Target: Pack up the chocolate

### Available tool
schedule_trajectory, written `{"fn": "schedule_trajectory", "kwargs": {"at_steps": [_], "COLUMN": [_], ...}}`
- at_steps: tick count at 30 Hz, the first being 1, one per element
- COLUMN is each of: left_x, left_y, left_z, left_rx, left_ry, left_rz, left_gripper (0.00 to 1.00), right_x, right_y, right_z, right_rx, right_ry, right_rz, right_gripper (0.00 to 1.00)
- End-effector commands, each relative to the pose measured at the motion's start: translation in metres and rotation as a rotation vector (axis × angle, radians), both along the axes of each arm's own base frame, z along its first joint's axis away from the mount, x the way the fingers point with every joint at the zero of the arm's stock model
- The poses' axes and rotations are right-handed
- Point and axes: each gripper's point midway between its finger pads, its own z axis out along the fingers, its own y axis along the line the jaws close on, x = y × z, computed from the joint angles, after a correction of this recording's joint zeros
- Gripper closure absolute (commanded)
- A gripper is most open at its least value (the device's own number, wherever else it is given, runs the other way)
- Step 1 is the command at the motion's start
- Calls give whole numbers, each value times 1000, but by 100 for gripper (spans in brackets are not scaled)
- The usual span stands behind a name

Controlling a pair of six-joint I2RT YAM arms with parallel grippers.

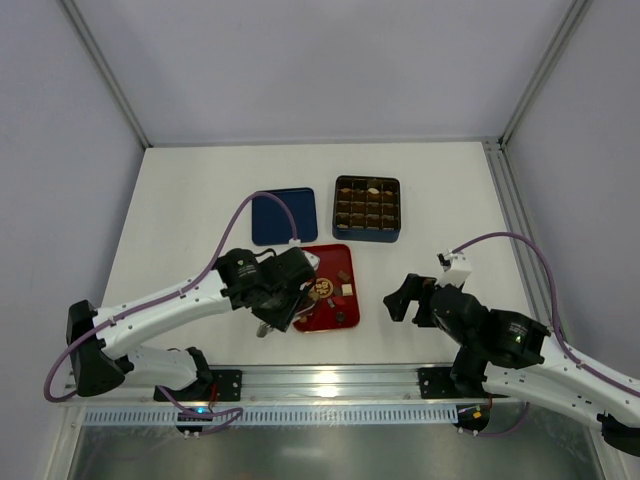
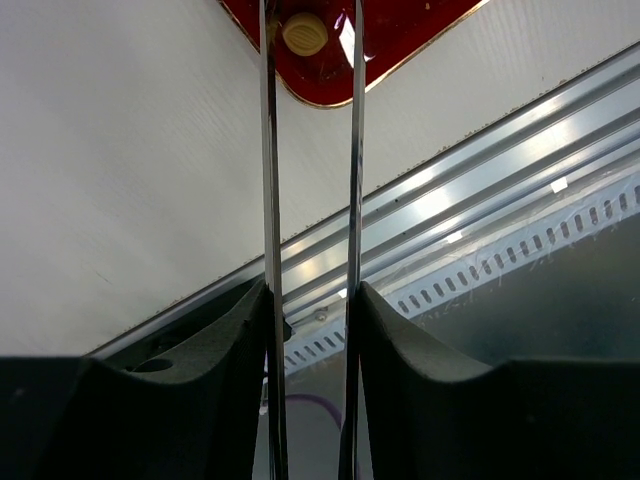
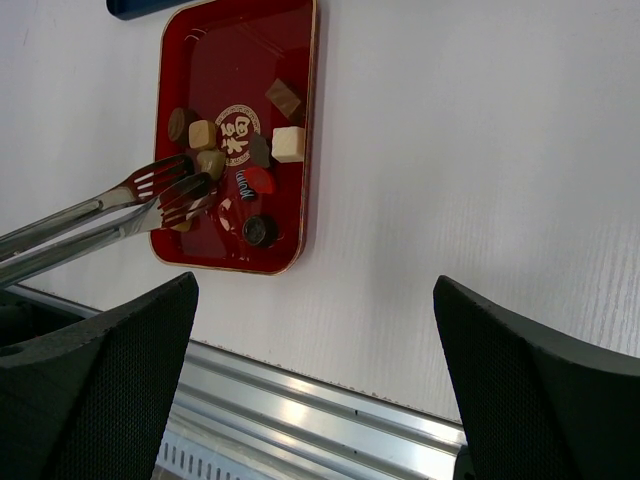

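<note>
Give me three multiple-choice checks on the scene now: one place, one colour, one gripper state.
1. Relative to the red tray, the blue box stands: A on it; B beyond its far side; C on its near side.
2. The piece under the tongs' arms is: A green; B tan; C blue.
3. The right gripper is: A open, empty; B shut on tongs; C shut on chocolate.
Key: 1B, the box lies past the tray's far edge; 2B, the left wrist view shows it; 3A, its jaws stand wide with nothing between.
</note>
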Motion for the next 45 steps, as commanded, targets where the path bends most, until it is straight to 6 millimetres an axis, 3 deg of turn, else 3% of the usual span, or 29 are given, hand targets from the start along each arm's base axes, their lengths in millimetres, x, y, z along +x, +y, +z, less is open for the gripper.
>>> {"fn": "schedule_trajectory", "kwargs": {"at_steps": [1, 16, 32, 45], "left_x": [-3, -4, -4, -4], "left_y": [-3, -1, 0, 0], "left_z": [11, 4, -3, -2], "left_rx": [-33, 1, 34, 57], "left_ry": [0, 17, 19, 9], "left_rz": [-16, -32, -42, -55], "left_gripper": [62, 67, 62, 71], "right_x": [3, 4, 4, 3], "right_y": [5, 6, 6, 5], "right_z": [5, 3, 3, 2], "right_rx": [31, 32, 30, 28], "right_ry": [-12, -12, -13, -10], "right_rz": [-11, -11, -10, -9], "right_gripper": [0, 0, 0, 0]}}
